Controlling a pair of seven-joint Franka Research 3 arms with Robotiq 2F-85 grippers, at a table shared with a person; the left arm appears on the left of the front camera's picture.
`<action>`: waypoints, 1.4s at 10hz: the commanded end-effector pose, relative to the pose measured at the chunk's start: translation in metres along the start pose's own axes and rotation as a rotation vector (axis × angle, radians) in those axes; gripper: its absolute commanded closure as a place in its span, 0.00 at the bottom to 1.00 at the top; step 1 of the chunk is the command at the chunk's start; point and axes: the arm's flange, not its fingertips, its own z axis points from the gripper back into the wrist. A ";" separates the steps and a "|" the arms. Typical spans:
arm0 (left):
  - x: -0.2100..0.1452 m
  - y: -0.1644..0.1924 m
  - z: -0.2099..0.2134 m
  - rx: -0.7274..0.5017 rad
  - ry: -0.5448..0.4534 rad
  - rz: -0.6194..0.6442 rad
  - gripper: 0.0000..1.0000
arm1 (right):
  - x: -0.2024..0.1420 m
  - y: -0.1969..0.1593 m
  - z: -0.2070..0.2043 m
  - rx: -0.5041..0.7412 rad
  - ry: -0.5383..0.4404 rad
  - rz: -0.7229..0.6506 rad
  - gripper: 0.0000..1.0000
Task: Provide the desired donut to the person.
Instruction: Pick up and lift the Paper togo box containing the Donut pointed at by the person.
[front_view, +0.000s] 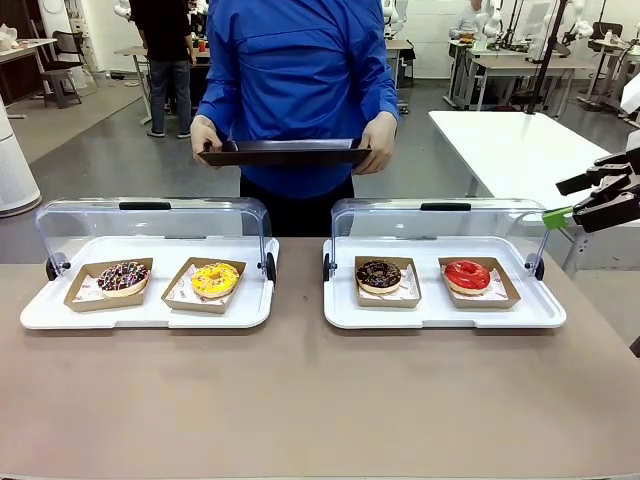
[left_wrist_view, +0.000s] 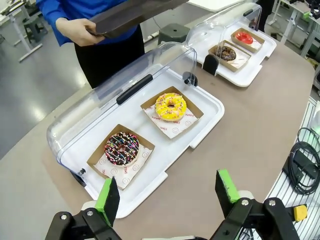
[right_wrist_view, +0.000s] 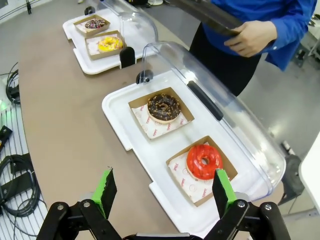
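Above the table's (front_view: 300, 400) right end, the right gripper (front_view: 560, 200) hovers (jaws apart).

Right gripper (front_view: 562, 200) hangs above the right end of the table (front_view: 300, 400), fingers pointing in toward the table's middle, jaws spread wide. Left gripper (left_wrist_view: 167, 194) hovers above the table's left part, angled downward, jaws equally wide apart.

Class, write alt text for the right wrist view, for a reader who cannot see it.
The open right gripper hovers over a white tray holding a red donut and a chocolate donut, its clear lid raised. Beyond it, a person in blue holds a dark serving tray.
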 end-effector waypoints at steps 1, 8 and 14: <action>-0.071 -0.061 -0.036 0.004 -0.041 -0.034 0.00 | -0.007 0.013 -0.006 -0.023 -0.044 0.049 0.00; -0.071 -0.060 -0.057 -0.113 0.082 -0.166 0.00 | -0.011 0.011 -0.030 0.012 -0.054 0.021 0.00; -0.002 0.003 0.003 -0.004 -0.026 -0.030 0.00 | 0.005 -0.003 0.004 -0.032 -0.050 0.048 0.00</action>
